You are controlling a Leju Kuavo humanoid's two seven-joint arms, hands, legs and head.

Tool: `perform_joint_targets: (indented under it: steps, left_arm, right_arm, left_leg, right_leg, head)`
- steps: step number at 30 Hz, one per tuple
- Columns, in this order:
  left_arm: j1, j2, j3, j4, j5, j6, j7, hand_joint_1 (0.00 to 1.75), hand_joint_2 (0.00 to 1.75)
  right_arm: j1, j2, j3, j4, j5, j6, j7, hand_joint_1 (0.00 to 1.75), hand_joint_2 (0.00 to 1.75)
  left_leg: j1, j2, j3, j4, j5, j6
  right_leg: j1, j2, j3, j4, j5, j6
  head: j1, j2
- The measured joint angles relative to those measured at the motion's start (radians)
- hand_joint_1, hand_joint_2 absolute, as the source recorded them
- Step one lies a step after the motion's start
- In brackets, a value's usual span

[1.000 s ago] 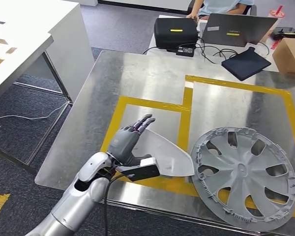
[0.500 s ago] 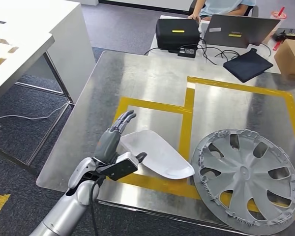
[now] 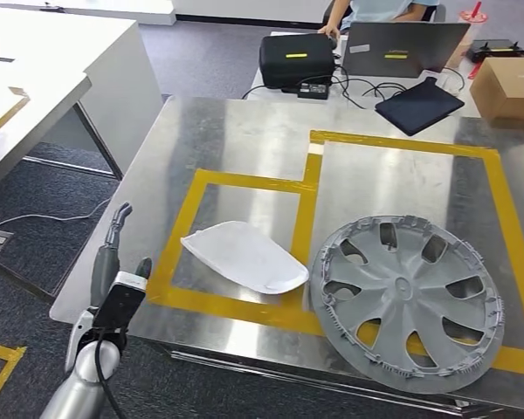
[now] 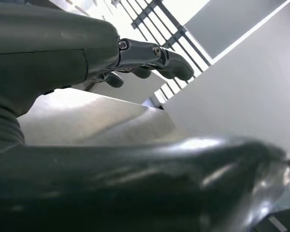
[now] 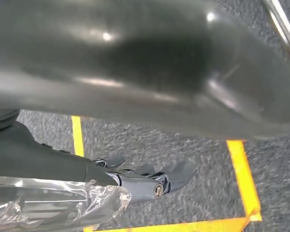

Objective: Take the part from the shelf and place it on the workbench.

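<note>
We find the white part (image 3: 246,257) lying flat on the workbench (image 3: 246,148) inside the yellow-taped square beside the wheel cover (image 3: 408,298), left hand (image 3: 109,262) clear, empty, fingers extended; placement judged complete, right hand (image 5: 143,181) also empty.

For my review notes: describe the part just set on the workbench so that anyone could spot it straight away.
On the steel workbench, find the smaller yellow-taped rectangle at its near left. The part lies inside it: a smooth white shell with one pointed end. Its neighbour, the hubcap, is grey, round and spoked.
</note>
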Motion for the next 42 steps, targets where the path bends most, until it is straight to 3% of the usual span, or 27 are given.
perform_joint_targets:
  steps: [2, 4, 5, 6, 8, 9, 10, 13, 14, 16, 18, 19, 20, 21, 23, 24, 25, 27, 29, 30, 32, 33, 34, 36, 38, 40, 42]
  left_arm:
    - [0.014, -0.004, 0.041, 0.000, 0.012, 0.026, -0.009, 0.00, 0.00]
    - [0.026, -0.008, 0.077, 0.000, 0.024, 0.041, -0.016, 0.00, 0.00]
    - [0.030, -0.009, 0.092, 0.000, 0.027, 0.044, -0.018, 0.00, 0.00]
    - [0.032, -0.010, 0.105, 0.000, 0.029, 0.048, -0.020, 0.00, 0.00]
    - [0.033, -0.013, 0.125, 0.001, 0.031, 0.061, -0.024, 0.00, 0.00]
    - [0.034, -0.014, 0.137, 0.003, 0.035, 0.074, -0.030, 0.00, 0.00]
    - [0.034, -0.015, 0.153, 0.008, 0.044, 0.090, -0.040, 0.00, 0.00]
    - [0.037, -0.013, 0.222, 0.047, 0.085, 0.133, -0.076, 0.00, 0.00]
    - [0.037, -0.013, 0.245, 0.062, 0.094, 0.139, -0.089, 0.00, 0.00]
    - [0.039, -0.013, 0.280, 0.088, 0.102, 0.144, -0.101, 0.00, 0.00]
    - [0.041, -0.015, 0.307, 0.123, 0.095, 0.144, -0.081, 0.00, 0.00]
    - [0.042, -0.017, 0.323, 0.154, 0.091, 0.141, -0.070, 0.00, 0.00]
    - [0.042, -0.019, 0.342, 0.194, 0.091, 0.135, -0.067, 0.00, 0.00]
    - [0.043, -0.021, 0.362, 0.241, 0.094, 0.128, -0.075, 0.00, 0.00]
    - [0.042, -0.027, 0.407, 0.333, 0.104, 0.113, -0.102, 0.00, 0.00]
    - [0.041, -0.029, 0.428, 0.371, 0.107, 0.107, -0.111, 0.00, 0.00]
    - [0.039, -0.031, 0.446, 0.403, 0.109, 0.101, -0.114, 0.00, 0.00]
    - [0.026, -0.032, 0.478, 0.482, 0.105, 0.092, -0.104, 0.00, 0.00]
    - [0.010, -0.029, 0.520, 0.602, 0.092, 0.084, -0.093, 0.00, 0.00]
    - [0.005, -0.028, 0.543, 0.666, 0.086, 0.081, -0.091, 0.00, 0.00]
    - [0.002, -0.027, 0.584, 0.774, 0.077, 0.076, -0.093, 0.00, 0.00]
    - [0.001, -0.026, 0.600, 0.818, 0.075, 0.075, -0.095, 0.00, 0.00]
    - [0.000, -0.025, 0.614, 0.855, 0.074, 0.074, -0.096, 0.00, 0.00]
    - [-0.006, -0.023, 0.634, 0.916, 0.072, 0.063, -0.076, 0.00, 0.00]
    - [-0.017, -0.019, 0.650, 0.972, 0.071, 0.028, -0.026, 0.00, 0.00]
    - [-0.028, -0.017, 0.667, 1.020, 0.074, -0.034, 0.007, 0.00, 0.00]
    - [-0.027, -0.016, 0.681, 1.055, 0.076, -0.100, 0.008, 0.00, 0.00]
  right_arm:
    - [0.000, 0.000, 0.000, 0.007, -0.002, -0.006, -0.001, 0.00, 0.00]
    - [0.000, 0.000, 0.000, 0.013, -0.004, -0.011, -0.002, 0.00, 0.00]
    - [0.000, 0.000, 0.000, 0.016, -0.004, -0.012, -0.002, 0.00, 0.00]
    - [0.000, 0.000, 0.000, 0.019, -0.005, -0.014, -0.002, 0.00, 0.00]
    - [0.000, 0.000, 0.000, 0.025, -0.006, -0.018, -0.002, 0.00, 0.00]
    - [0.000, 0.000, 0.000, 0.029, -0.007, -0.024, -0.002, 0.00, 0.00]
    - [0.000, 0.000, 0.000, 0.034, -0.008, -0.030, -0.003, 0.00, 0.00]
    - [0.001, 0.000, 0.000, 0.053, -0.010, -0.055, -0.003, 0.00, 0.00]
    - [0.002, -0.001, -0.001, 0.060, -0.010, -0.062, -0.004, 0.00, 0.00]
    - [0.002, -0.002, -0.001, 0.071, -0.011, -0.070, -0.005, 0.00, 0.00]
    - [0.002, -0.002, -0.002, 0.080, -0.008, -0.076, -0.005, 0.00, 0.00]
    - [0.002, -0.003, -0.002, 0.085, -0.004, -0.080, -0.004, 0.00, 0.00]
    - [0.001, -0.003, -0.002, 0.089, 0.002, -0.085, -0.003, 0.00, 0.00]
    - [0.001, -0.004, -0.002, 0.093, 0.008, -0.090, -0.003, 0.00, 0.00]
    - [-0.001, -0.004, -0.002, 0.102, 0.019, -0.094, -0.002, 0.00, 0.00]
    - [-0.002, -0.003, -0.002, 0.106, 0.024, -0.094, -0.001, 0.00, 0.00]
    - [-0.003, -0.002, -0.002, 0.110, 0.028, -0.093, 0.000, 0.00, 0.00]
    - [-0.004, -0.002, -0.002, 0.113, 0.042, -0.085, 0.003, 0.00, 0.00]
    - [-0.004, -0.002, -0.002, 0.112, 0.065, -0.066, 0.004, 0.00, 0.00]
    - [-0.004, -0.002, -0.002, 0.112, 0.078, -0.055, 0.004, 0.00, 0.00]
    - [-0.004, -0.002, -0.002, 0.109, 0.099, -0.039, 0.003, 0.00, 0.00]
    - [-0.004, -0.002, -0.002, 0.109, 0.105, -0.035, 0.003, 0.00, 0.00]
    - [-0.004, -0.002, -0.002, 0.108, 0.108, -0.033, 0.003, 0.00, 0.00]
    - [-0.005, -0.002, -0.002, 0.107, 0.121, -0.031, 0.003, 0.00, 0.00]
    - [-0.005, -0.002, -0.001, 0.107, 0.146, -0.029, 0.002, 0.00, 0.00]
    - [-0.005, -0.002, -0.001, 0.106, 0.176, -0.021, -0.004, 0.00, 0.00]
    - [-0.006, -0.002, -0.001, 0.103, 0.201, -0.011, -0.014, 0.00, 0.00]
  left_leg:
    - [-0.002, 0.001, -0.044, 0.131, -0.087, -0.002]
    - [-0.004, 0.001, -0.056, 0.208, -0.119, 0.002]
    - [-0.006, 0.001, -0.034, 0.192, -0.109, 0.008]
    - [-0.010, 0.001, 0.006, 0.141, -0.087, 0.016]
    - [-0.020, 0.002, 0.105, -0.002, -0.052, 0.034]
    - [-0.025, 0.003, 0.137, -0.053, -0.044, 0.039]
    - [-0.029, 0.005, 0.153, -0.082, -0.042, 0.041]
    - [-0.032, 0.009, 0.145, -0.109, -0.015, 0.050]
    - [-0.029, 0.011, 0.141, -0.118, -0.002, 0.058]
    - [-0.024, 0.013, 0.127, -0.129, 0.021, 0.067]
    - [-0.021, 0.013, 0.110, -0.129, 0.035, 0.068]
    - [-0.019, 0.013, 0.103, -0.128, 0.041, 0.065]
    - [-0.017, 0.014, 0.095, -0.128, 0.047, 0.060]
    - [-0.012, 0.015, 0.089, -0.125, 0.051, 0.055]
    - [-0.005, 0.016, 0.074, -0.113, 0.056, 0.040]
    - [-0.004, 0.015, 0.065, -0.103, 0.057, 0.032]
    - [-0.005, 0.014, 0.058, -0.094, 0.060, 0.025]
    - [-0.008, 0.010, 0.047, -0.085, 0.070, 0.014]
    - [-0.007, 0.008, 0.036, -0.067, 0.049, 0.005]
    - [-0.006, 0.008, 0.023, -0.034, 0.015, 0.002]
    - [-0.006, 0.008, -0.017, 0.085, -0.080, -0.002]
    - [-0.006, 0.008, -0.034, 0.148, -0.116, -0.001]
    - [-0.007, 0.008, -0.040, 0.190, -0.132, 0.002]
    - [-0.011, 0.009, -0.001, 0.178, -0.106, 0.012]
    - [-0.020, 0.029, 0.099, 0.055, -0.065, 0.026]
    - [-0.031, 0.055, 0.183, -0.071, -0.066, 0.040]
    - [-0.039, 0.054, 0.199, -0.118, -0.067, 0.050]
  right_leg:
    - [0.005, -0.005, -0.020, 0.000, 0.016, -0.013]
    - [0.012, -0.007, -0.040, 0.001, 0.031, -0.018]
    - [0.015, -0.008, -0.050, 0.001, 0.038, -0.018]
    - [0.018, -0.008, -0.058, 0.001, 0.045, -0.018]
    - [0.021, -0.009, -0.070, 0.001, 0.058, -0.014]
    - [0.022, -0.009, -0.074, 0.001, 0.065, -0.009]
    - [0.021, -0.010, -0.076, -0.002, 0.072, -0.004]
    - [0.018, -0.009, -0.085, -0.014, 0.088, 0.014]
    - [0.019, -0.009, -0.093, -0.002, 0.071, 0.019]
    - [0.018, -0.010, -0.126, 0.086, -0.008, 0.027]
    - [0.015, -0.011, -0.157, 0.214, -0.081, 0.035]
    - [0.013, -0.011, -0.156, 0.246, -0.093, 0.040]
    - [0.010, -0.011, -0.137, 0.239, -0.086, 0.045]
    - [0.007, -0.012, -0.098, 0.192, -0.066, 0.051]
    - [-0.001, -0.010, 0.002, 0.050, -0.031, 0.068]
    - [-0.003, -0.008, 0.032, 0.004, -0.024, 0.068]
    - [-0.004, -0.005, 0.045, -0.019, -0.025, 0.064]
    - [-0.003, -0.002, 0.035, -0.009, -0.024, 0.045]
    - [-0.003, -0.004, 0.023, -0.004, -0.016, 0.025]
    - [-0.002, -0.004, 0.014, -0.004, -0.008, 0.015]
    - [0.004, -0.004, -0.008, -0.004, 0.009, -0.002]
    - [0.008, -0.005, -0.021, -0.004, 0.018, -0.007]
    - [0.012, -0.008, -0.033, -0.004, 0.027, -0.011]
    - [0.020, -0.018, -0.057, -0.004, 0.046, -0.015]
    - [0.025, -0.030, -0.075, -0.004, 0.061, -0.014]
    - [0.028, -0.044, -0.084, -0.005, 0.076, -0.007]
    - [0.026, -0.064, -0.085, -0.010, 0.093, 0.004]
  head:
    - [-0.010, 0.000]
    - [-0.016, 0.000]
    - [-0.019, 0.000]
    - [-0.021, 0.000]
    - [-0.025, 0.000]
    - [-0.025, 0.000]
    - [-0.026, 0.000]
    - [-0.030, 0.000]
    - [-0.028, 0.000]
    - [-0.021, 0.000]
    - [-0.015, 0.000]
    - [-0.015, 0.000]
    - [-0.015, 0.000]
    - [-0.016, 0.000]
    - [-0.013, 0.000]
    - [-0.010, 0.000]
    - [-0.008, 0.000]
    - [-0.010, 0.000]
    - [-0.016, 0.000]
    - [-0.020, 0.000]
    - [-0.028, 0.000]
    - [-0.030, 0.000]
    - [-0.031, 0.000]
    - [-0.032, 0.000]
    - [-0.033, 0.000]
    - [-0.034, 0.000]
    - [-0.035, 0.000]
